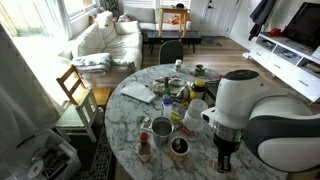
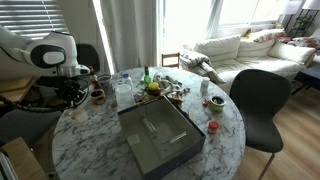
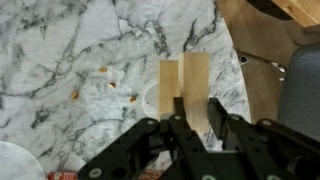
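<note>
Grey-veined white marble table (image 3: pixel 70 50) carries a pale tan wooden block (image 3: pixel 195 75), black claw (image 3: pixel 195 112).

sunlit windows (image 2: pixel 240 12), white sofa (image 1: pixel 105 38), wooden floor (image 2: pixel 297 140)

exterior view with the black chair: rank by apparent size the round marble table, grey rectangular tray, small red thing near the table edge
1. round white marble table
2. grey rectangular tray
3. small red thing
No close calls: each clearly dwarfs the next.
</note>
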Controlling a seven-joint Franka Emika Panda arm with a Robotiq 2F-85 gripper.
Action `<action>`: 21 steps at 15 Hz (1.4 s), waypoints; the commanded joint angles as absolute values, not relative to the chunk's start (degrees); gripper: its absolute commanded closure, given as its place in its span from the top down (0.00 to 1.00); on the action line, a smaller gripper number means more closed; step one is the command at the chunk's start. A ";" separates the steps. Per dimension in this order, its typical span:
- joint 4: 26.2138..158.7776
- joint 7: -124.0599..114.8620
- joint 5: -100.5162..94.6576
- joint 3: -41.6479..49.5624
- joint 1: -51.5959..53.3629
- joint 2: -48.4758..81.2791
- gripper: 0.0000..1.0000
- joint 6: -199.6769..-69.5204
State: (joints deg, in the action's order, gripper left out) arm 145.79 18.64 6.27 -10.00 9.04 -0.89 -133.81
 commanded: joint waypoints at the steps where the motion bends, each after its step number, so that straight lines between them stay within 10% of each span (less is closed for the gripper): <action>1: 148.43 18.10 6.46 -9.23 8.91 -2.74 0.07 -135.24; 21: 149.29 17.63 5.60 -8.76 9.05 -2.21 0.07 -139.32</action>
